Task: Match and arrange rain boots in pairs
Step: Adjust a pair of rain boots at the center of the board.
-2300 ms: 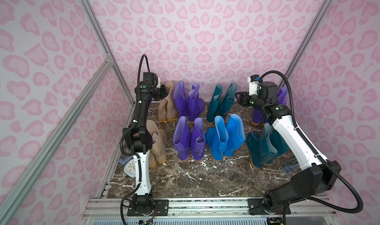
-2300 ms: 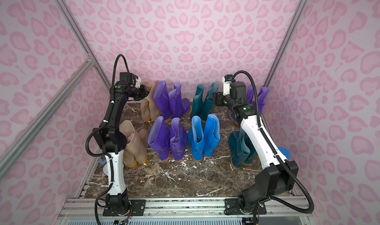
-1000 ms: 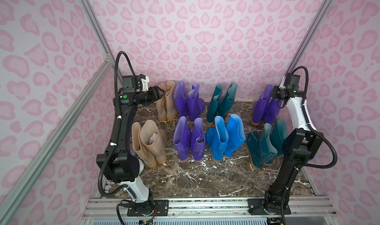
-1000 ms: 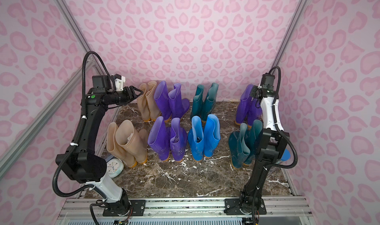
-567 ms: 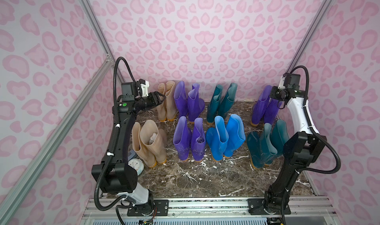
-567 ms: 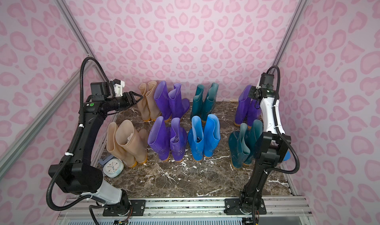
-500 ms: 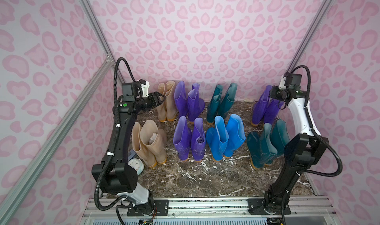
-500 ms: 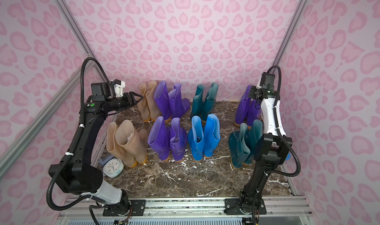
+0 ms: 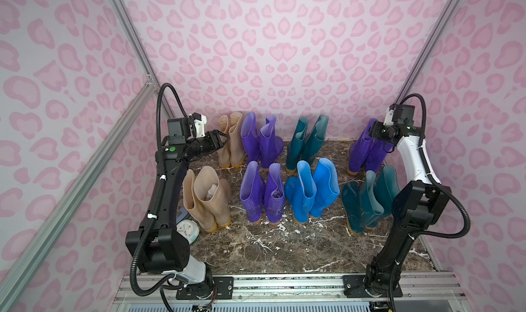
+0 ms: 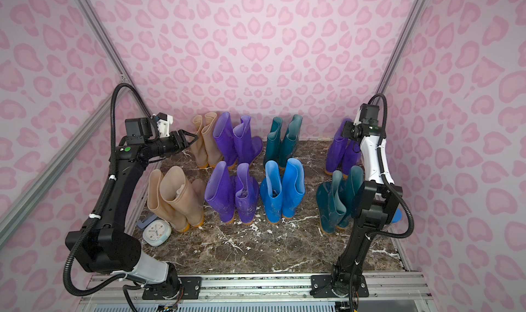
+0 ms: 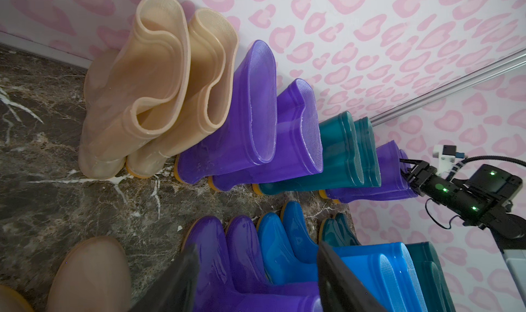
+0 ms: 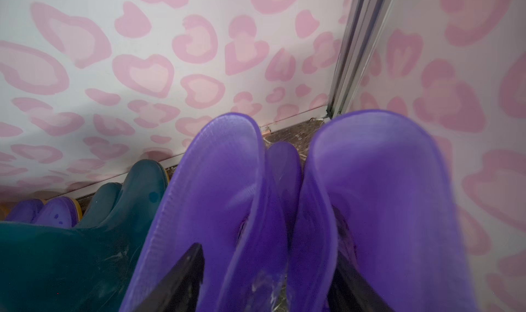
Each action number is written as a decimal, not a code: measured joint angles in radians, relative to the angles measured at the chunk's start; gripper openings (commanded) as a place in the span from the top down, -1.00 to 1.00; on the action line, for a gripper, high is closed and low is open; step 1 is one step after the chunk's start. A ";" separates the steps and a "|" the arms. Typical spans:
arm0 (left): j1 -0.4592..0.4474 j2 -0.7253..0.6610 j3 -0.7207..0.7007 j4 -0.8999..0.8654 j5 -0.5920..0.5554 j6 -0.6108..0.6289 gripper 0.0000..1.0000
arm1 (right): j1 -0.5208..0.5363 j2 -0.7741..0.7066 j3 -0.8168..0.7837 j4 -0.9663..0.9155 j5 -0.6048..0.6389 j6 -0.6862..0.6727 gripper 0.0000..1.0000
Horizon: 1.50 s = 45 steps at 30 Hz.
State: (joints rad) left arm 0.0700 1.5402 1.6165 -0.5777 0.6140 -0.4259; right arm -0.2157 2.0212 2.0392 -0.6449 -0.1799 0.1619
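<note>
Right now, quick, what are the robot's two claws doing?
Left gripper: open, holding nothing, near the back beige boots.
Right gripper: open, jaws apart at the tops of the back purple boots, no grip visible.

You have sixteen glossy calf-high rubber rain boots with orange-yellow soles, all standing upright in two rows of colour-matched pairs, the boots of each pair touching or just beside each other. Along the back wall, from the robot's left, stand the back beige pair (image 9: 236, 142), the back translucent purple pair (image 9: 250, 139), the back dark teal pair (image 9: 316, 142) and the corner purple pair (image 9: 360, 151). In front of them stand the front beige pair (image 9: 209, 199), the front purple pair (image 9: 252, 193), the bright blue pair (image 9: 324, 188) and the front teal pair (image 9: 361, 208). Several shaft tops are buckled.
</note>
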 measured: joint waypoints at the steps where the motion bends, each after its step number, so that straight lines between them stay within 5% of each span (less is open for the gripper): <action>1: 0.000 0.000 -0.002 0.004 0.002 0.000 -0.34 | 0.002 0.008 0.010 -0.004 0.004 -0.001 0.51; 3: 0.002 0.000 -0.006 0.006 0.009 -0.012 -0.34 | 0.010 0.026 0.030 -0.009 0.012 -0.002 0.96; 4: 0.003 0.000 -0.006 0.007 0.011 -0.013 -0.33 | 0.014 0.036 0.042 -0.014 0.012 0.000 1.00; 14: 0.012 0.008 -0.012 0.017 0.026 -0.018 -0.32 | 0.161 0.135 0.270 -0.154 0.031 -0.027 1.00; 33: 0.028 0.002 -0.020 0.029 0.045 -0.026 -0.32 | 0.259 0.138 0.248 -0.167 -0.085 -0.035 0.99; 36: 0.028 -0.005 -0.020 0.031 0.047 -0.026 -0.33 | 0.255 0.136 0.233 -0.155 -0.097 -0.039 0.79; 38: 0.028 -0.010 -0.021 0.031 0.048 -0.026 -0.35 | 0.255 0.132 0.221 -0.146 -0.103 -0.037 0.42; 45: -0.017 -0.038 0.022 -0.013 0.004 -0.010 -0.42 | 0.241 0.070 0.219 -0.124 -0.089 -0.020 -0.08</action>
State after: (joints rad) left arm 0.0528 1.5024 1.6386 -0.5903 0.6182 -0.4355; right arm 0.0254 2.0911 2.2585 -0.7689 -0.2687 0.1417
